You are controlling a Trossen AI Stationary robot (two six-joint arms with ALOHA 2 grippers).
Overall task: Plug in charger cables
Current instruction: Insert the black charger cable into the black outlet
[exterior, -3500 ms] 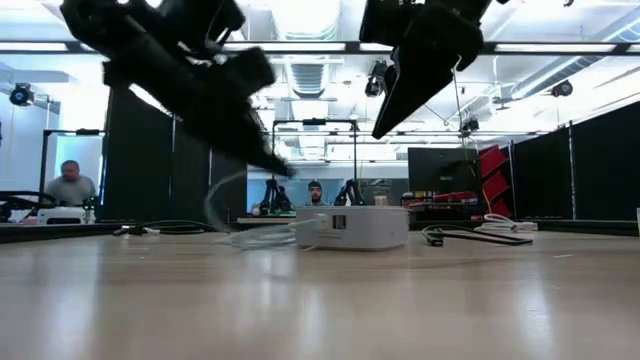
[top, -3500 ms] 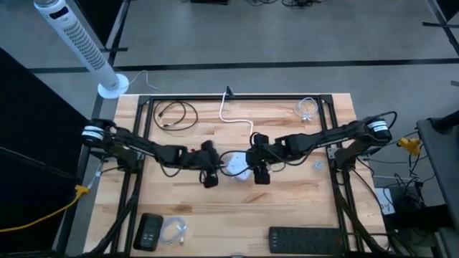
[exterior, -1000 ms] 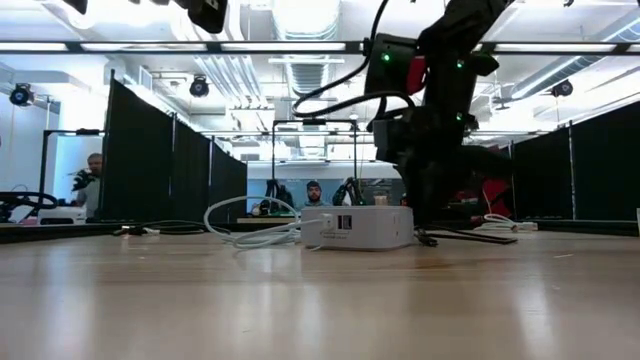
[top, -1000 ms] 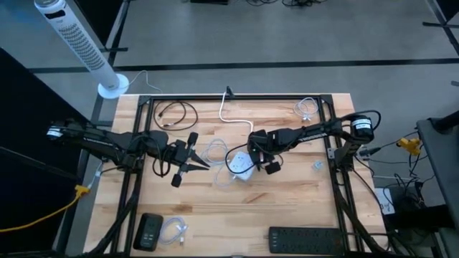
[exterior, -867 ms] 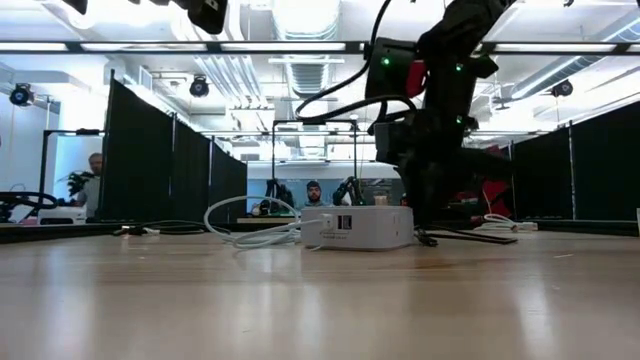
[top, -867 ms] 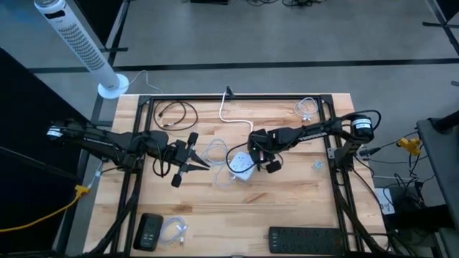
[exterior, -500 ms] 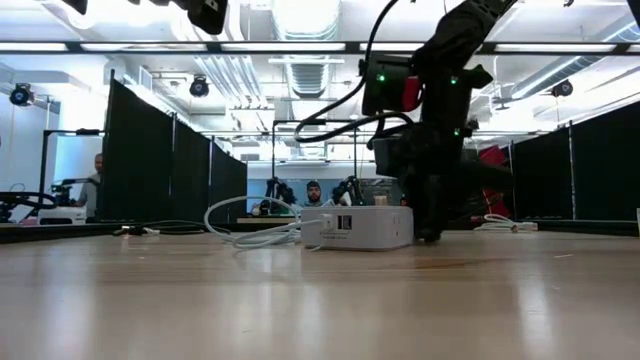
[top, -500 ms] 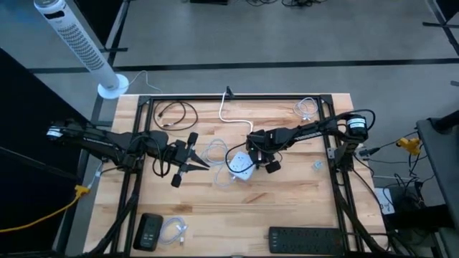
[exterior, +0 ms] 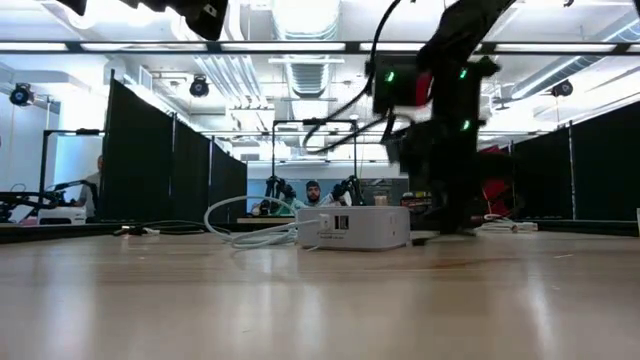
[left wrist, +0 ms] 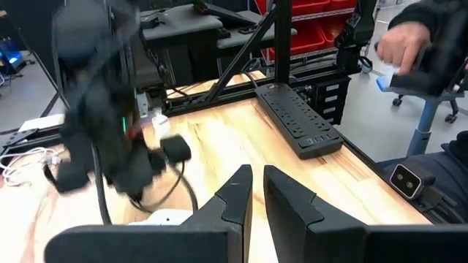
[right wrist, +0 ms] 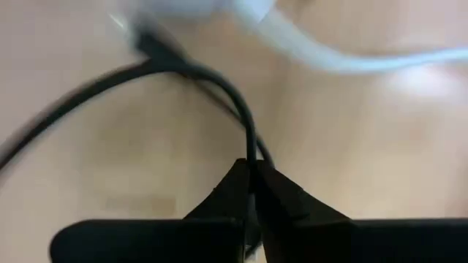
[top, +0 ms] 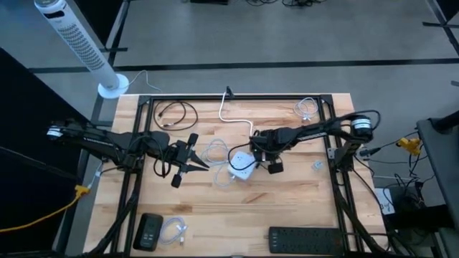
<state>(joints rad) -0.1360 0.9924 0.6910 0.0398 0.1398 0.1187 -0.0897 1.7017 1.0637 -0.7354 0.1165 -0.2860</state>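
1. The right gripper (top: 262, 159) is low over the middle of the wooden table (top: 287, 208), just beside the white socket cube (top: 242, 164). Its fingers (right wrist: 285, 204) are pinched together on a thin black cable (right wrist: 219, 80).
2. That black cable runs from between the fingers in a curve across the table top toward the cube, whose thick white cord (right wrist: 307, 51) crosses nearby.
3. In the low view the right arm (exterior: 435, 120) comes down just behind the cube (exterior: 352, 228), with its tip at table height.
4. The left gripper (top: 188, 159) hangs above the table well to the left of the cube. Its fingers (left wrist: 238, 197) stand narrowly apart and hold nothing.
5. A white cable (top: 215, 154) lies in loose loops between the left gripper and the cube, one end reaching the cube's left side.
6. Other charger cables lie apart from both grippers: a black coil (top: 176, 115) near the far left corner, a white coil (top: 307, 109) near the far right corner, and a pale one (top: 174, 231) at the near left, beside a dark box (top: 150, 231).
7. A long black power strip (top: 305, 240) lies at the near right edge.
8. In the left wrist view a person's hand (left wrist: 398, 45) shows beyond the table.
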